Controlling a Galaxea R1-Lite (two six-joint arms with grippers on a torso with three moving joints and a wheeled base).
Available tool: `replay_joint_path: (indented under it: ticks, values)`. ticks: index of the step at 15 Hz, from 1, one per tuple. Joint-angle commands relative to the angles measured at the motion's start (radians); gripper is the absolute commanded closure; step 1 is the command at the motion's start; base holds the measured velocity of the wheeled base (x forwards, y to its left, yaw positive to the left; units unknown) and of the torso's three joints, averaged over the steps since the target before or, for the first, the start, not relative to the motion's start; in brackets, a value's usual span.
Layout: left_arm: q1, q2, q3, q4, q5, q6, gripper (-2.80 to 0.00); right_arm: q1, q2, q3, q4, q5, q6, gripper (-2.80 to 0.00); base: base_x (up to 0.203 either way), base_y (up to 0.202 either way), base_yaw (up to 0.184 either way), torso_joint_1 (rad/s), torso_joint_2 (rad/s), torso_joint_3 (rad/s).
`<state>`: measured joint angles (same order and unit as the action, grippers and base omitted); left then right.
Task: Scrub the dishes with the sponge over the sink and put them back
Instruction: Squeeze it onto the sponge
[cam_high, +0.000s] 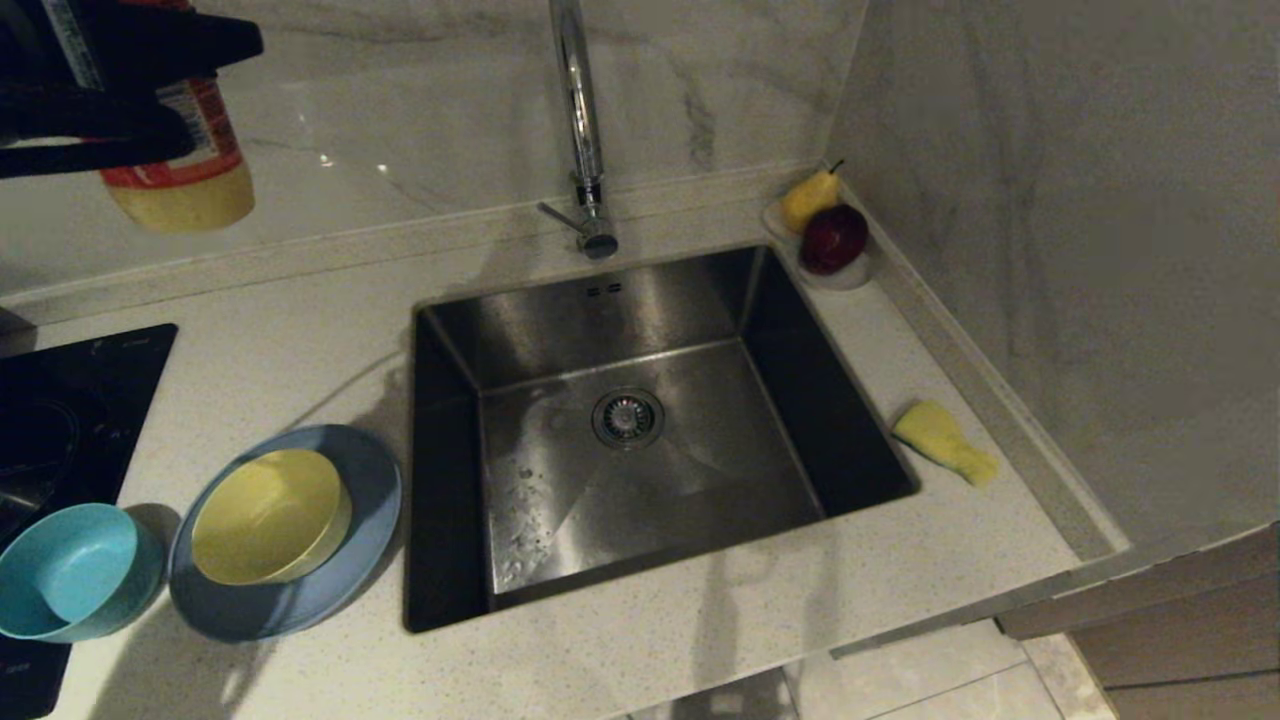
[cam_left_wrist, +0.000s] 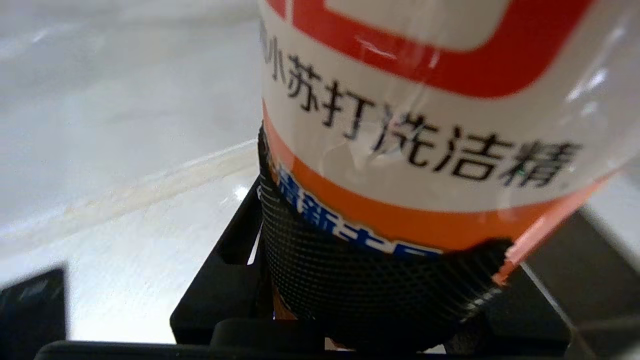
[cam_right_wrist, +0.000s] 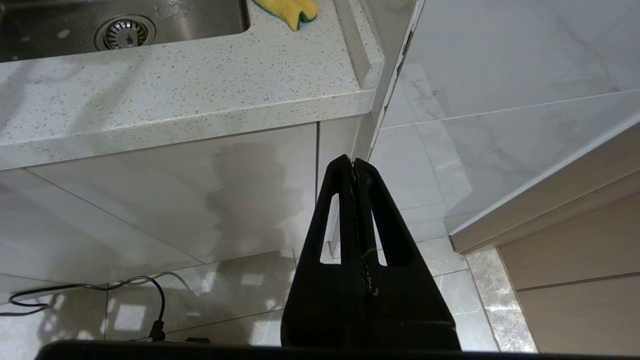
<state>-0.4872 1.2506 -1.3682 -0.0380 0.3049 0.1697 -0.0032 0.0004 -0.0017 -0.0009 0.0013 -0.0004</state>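
Left gripper clamped on detergent bottle, raised far left, likely for dosing | right gripper closed, parked in front of counter | sponge right of sink | plate, yellow bowl, teal bowl near left, unwashed.

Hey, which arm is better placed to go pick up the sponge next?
The right. The sponge lies on the counter right of the sink, on that arm's side, and the right gripper is shut and empty in front of the counter edge. The left gripper is busy holding a dish soap bottle.
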Motion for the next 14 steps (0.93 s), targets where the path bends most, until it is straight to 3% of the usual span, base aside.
replay_joint_path:
  ticks: [1,2,5,11,14]
  values:
    - [-0.075,0.013,-0.085,0.104,0.001,0.019,0.0,0.0,0.0,0.0,-0.001,0.0,-0.001,0.0,0.0,0.0,0.0,0.0,0.0,0.0]
    - [-0.118,0.013,-0.112,0.143,0.004,0.044,0.0,0.0,0.0,0.0,-0.001,0.0,0.0,0.0,0.0,0.0,0.0,0.0,0.0,0.0]
    - [-0.172,0.034,-0.164,0.177,0.01,0.242,0.0,0.0,0.0,0.0,-0.001,0.0,0.0,0.0,0.0,0.0,0.0,0.0,0.0,0.0]
    - [-0.306,0.15,-0.265,0.177,0.097,0.405,0.0,0.0,0.0,0.0,-0.001,0.0,-0.001,0.0,0.0,0.0,0.0,0.0,0.0,0.0]
    - [-0.385,0.252,-0.353,0.175,0.158,0.419,0.0,0.0,0.0,0.0,-0.001,0.0,-0.001,0.0,0.0,0.0,0.0,0.0,0.0,0.0]
